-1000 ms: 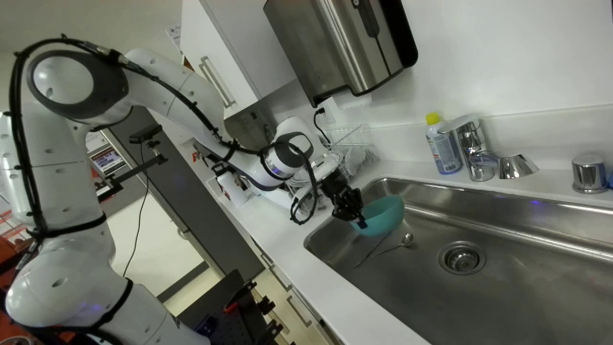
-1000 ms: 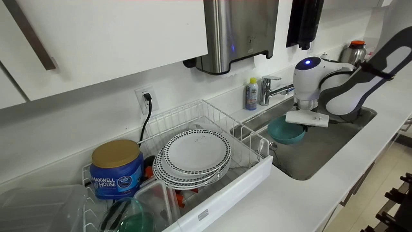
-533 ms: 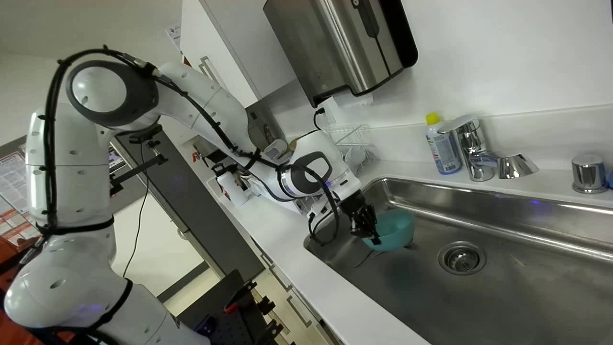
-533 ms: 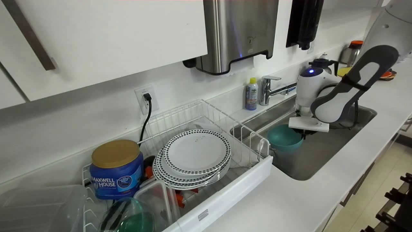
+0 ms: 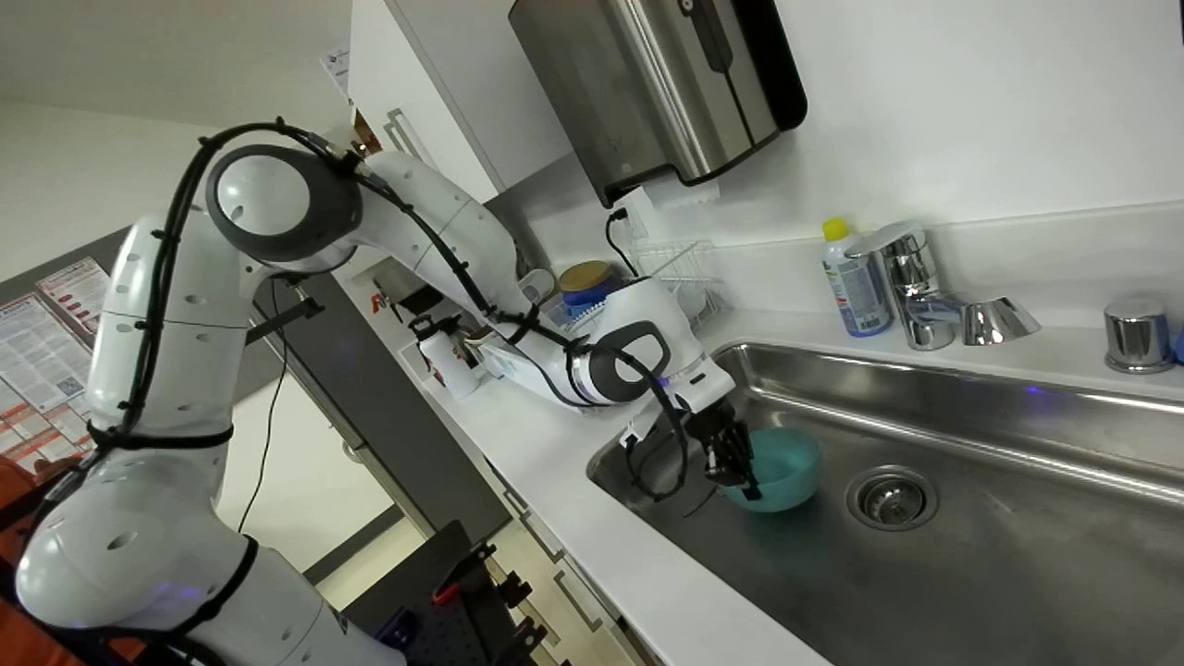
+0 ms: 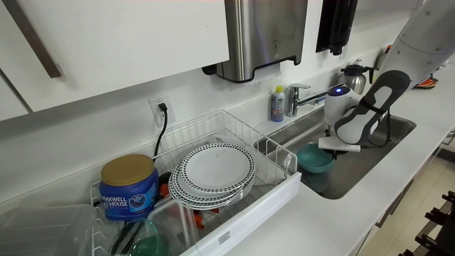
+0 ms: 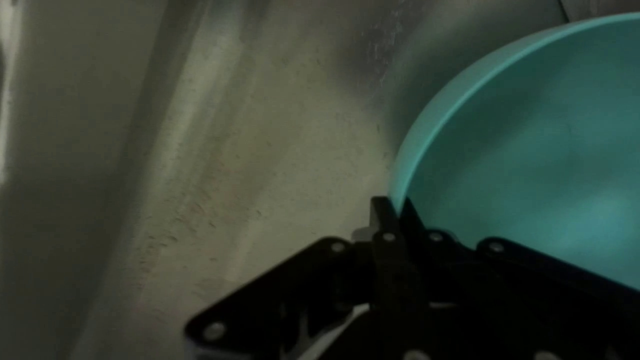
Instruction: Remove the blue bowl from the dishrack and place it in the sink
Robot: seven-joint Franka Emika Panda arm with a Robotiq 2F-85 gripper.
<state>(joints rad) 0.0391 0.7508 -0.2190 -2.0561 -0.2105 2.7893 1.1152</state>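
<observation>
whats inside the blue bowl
One finger of the gripper reaches just inside the blue bowl; otherwise only bare teal surface shows. Whatever the gripper covers is hidden.

Behind a white countertop point(image 6: 284, 213), a white wall point(image 5: 999, 120) bears a stainless-steel paper-towel dispenser point(image 5: 657, 83) and a power outlet point(image 6: 170, 111); beneath a white wall cabinet point(image 6: 124, 42) lies grey shadow point(image 6: 64, 131); base cabinets point(image 5: 573, 578) run under the countertop, beside a pale floor point(image 6: 405, 213); in an exterior view, printed sheets point(image 5: 42, 351) hang on a grey panel point(image 5: 104, 254).
</observation>
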